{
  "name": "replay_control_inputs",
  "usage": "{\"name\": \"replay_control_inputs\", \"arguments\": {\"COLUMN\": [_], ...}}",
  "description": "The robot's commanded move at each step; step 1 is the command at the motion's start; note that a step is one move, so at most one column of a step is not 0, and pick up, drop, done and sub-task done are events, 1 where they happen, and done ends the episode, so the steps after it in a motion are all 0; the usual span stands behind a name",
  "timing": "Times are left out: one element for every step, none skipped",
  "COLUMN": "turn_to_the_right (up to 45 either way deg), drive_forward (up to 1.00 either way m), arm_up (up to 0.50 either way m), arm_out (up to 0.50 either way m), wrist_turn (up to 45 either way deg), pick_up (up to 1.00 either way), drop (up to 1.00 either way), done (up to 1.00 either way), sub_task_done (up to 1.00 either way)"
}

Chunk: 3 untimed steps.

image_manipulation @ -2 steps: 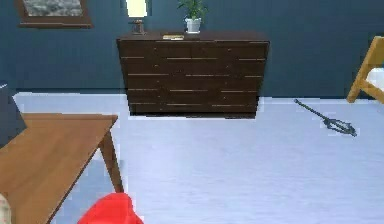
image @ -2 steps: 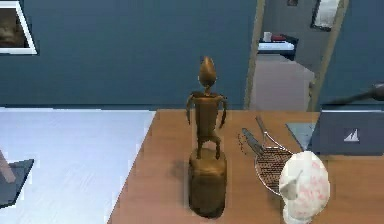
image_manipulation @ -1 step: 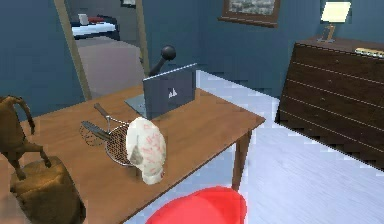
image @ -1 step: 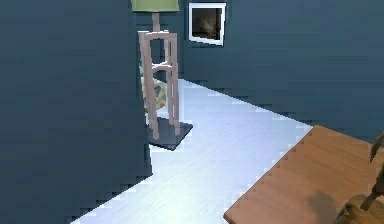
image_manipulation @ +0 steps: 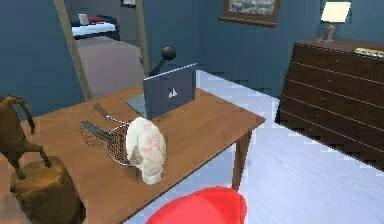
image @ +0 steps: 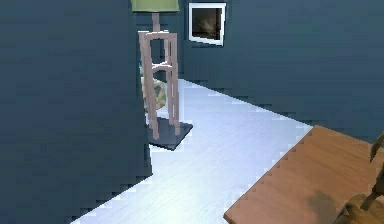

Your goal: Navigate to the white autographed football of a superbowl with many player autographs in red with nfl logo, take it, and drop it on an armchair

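On the table (image_manipulation: pixel 215 115), near its middle: a white ball (image_manipulation: pixel 148 150) with red marks all over. Lying right on the wood, tipped a bit. Just beside the ball: a wire thing (image_manipulation: pixel 112 138) with a long handle. Touching the ball or only close, hard to tell. Farther back on the table: a laptop (image_manipulation: pixel 170 92), lid up, its back turned to the ball. At the table's far edge, behind the laptop: a black round thing (image_manipulation: pixel 168 52) on a thin stem. At the table's end, on the arm side view's left: a brown statue (image_manipulation: pixel 15 130), standing up, and a brown lump (image_manipulation: pixel 45 192) under its feet. Right by the table's near edge: a red seat (image_manipulation: pixel 200 208). Well apart from the table, on the arm side view's right: a dark dresser (image_manipulation: pixel 335 85) with a small lamp (image_manipulation: pixel 335 14) on top. Past the table's far side: a doorway (image_manipulation: pixel 143 35), with a bed (image_manipulation: pixel 95 28) beyond it. High on the wall (image_manipulation: pixel 200 30) beyond the table: a picture (image_manipulation: pixel 250 8).

In the forward view, a corner of the table at the bottom right. Well beyond the table: a floor lamp (image: pixel 160 80) with a wood frame and a green shade. Up behind that floor lamp: a small print (image: pixel 207 22).

Cannot tell how the gripper is set.
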Motion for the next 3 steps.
{"name": "replay_control_inputs", "arguments": {"turn_to_the_right": [0.0,0.0,0.0], "drive_forward": [0.00,0.00,0.00], "arm_up": [0.38,0.00,0.00], "arm_out": [0.00,0.32,0.00], "wrist_turn": [0.0,0.0,45.0], "pick_up": [0.00,0.00,0.00], "drop": [0.00,0.00,0.00], "done": [0.00,0.00,0.00], "sub_task_done": [0.00,0.00,0.00]}}
